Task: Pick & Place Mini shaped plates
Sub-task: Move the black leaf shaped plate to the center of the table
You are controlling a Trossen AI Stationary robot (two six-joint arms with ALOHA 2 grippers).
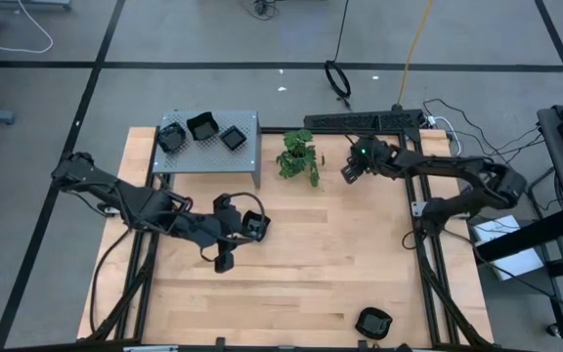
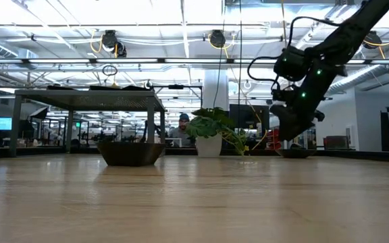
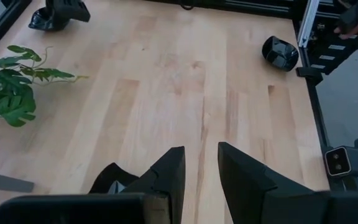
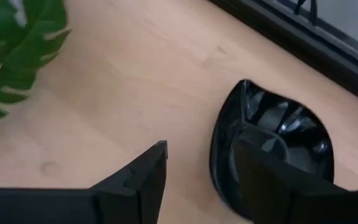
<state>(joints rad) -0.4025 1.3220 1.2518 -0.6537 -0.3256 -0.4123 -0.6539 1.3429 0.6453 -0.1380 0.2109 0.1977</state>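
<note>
My right gripper (image 4: 197,149) is open near the table's far edge, right of the plant. It hangs over a glossy black wavy-edged plate (image 4: 278,115), one finger above the plate's hollow and one outside its rim. The low view shows a small gap between this gripper (image 2: 290,135) and the plate (image 2: 296,153), which stands on the table. My left gripper (image 3: 201,152) is open over the table's middle (image 1: 252,225). Another black plate (image 3: 110,177) lies beside the outer side of one of its fingers. The left arm does not show in the low view.
Three black plates (image 1: 201,125) lie on top of the grey perforated shelf (image 1: 208,158) at the far left. A green potted plant (image 1: 301,156) stands between the shelf and my right gripper. One more plate (image 1: 372,321) sits by the near right edge. Bare wood lies between.
</note>
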